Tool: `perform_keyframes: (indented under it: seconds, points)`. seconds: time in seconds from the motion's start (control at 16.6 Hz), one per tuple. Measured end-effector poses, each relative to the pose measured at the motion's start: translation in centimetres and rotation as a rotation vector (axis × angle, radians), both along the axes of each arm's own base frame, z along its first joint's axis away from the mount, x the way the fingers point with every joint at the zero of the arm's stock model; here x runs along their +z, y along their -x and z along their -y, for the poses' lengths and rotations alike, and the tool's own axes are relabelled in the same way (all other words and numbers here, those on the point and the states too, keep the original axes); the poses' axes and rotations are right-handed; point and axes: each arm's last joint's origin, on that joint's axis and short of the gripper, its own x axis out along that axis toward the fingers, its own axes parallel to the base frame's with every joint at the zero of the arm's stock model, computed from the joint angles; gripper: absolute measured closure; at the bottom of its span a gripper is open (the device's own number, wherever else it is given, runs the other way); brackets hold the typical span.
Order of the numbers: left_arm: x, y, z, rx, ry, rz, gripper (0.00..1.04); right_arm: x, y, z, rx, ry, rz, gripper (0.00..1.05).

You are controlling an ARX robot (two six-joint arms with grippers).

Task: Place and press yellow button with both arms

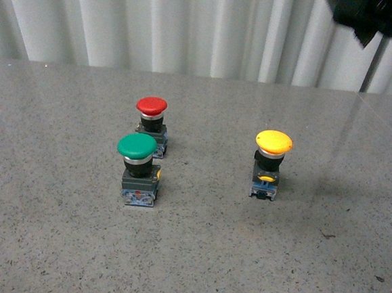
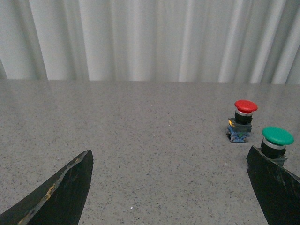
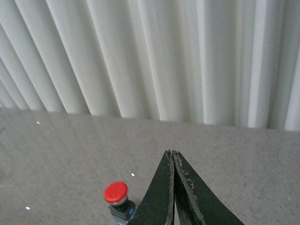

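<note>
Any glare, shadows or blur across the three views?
Front view: soft sheen on the table, faint shadow right of the yellow button. Left wrist view: sharp, evenly lit, open left pincer dark. Right wrist view: shut right pincer near-silhouette, curtain bright.

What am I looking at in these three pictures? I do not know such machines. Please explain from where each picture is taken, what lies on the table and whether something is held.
This is a robot with two arms, each ending in a gripper with two fingers. The front view comes from a camera on its body. It shows a grey table with three push buttons standing upright: a red button, a green button just in front of it, and a yellow button apart from them. The black shape at the top corner seems to be part of an arm.

The other two pictures come from cameras on the wrists. The left gripper is open and holds nothing. The right gripper is shut, fingers together, and seems to hold nothing. Neither touches a button.
</note>
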Motion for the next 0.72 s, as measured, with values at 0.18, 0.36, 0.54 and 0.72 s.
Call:
perform_keyframes:
  seconds: [0.18,0.36,0.54,0.72]
  points:
    - [0.0,0.0,0.0,0.0,0.0,0.0,0.07,0.4,2.7,1.5,0.019,-0.03,-0.025,1.03]
    - [0.0,0.0,0.0,0.0,0.0,0.0,0.07,1.4,6.9,4.8,-0.077,-0.04,-0.013,1.03]
    - [0.0,0.0,0.0,0.001,0.0,0.0,0.07,-2.5,11.9,11.0,-0.438,0.176,-0.106,1.03]
    - [0.0,0.0,0.0,0.0,0.0,0.0,0.07,-4.2,16.3,13.0,-0.454,0.19,-0.079,1.03]
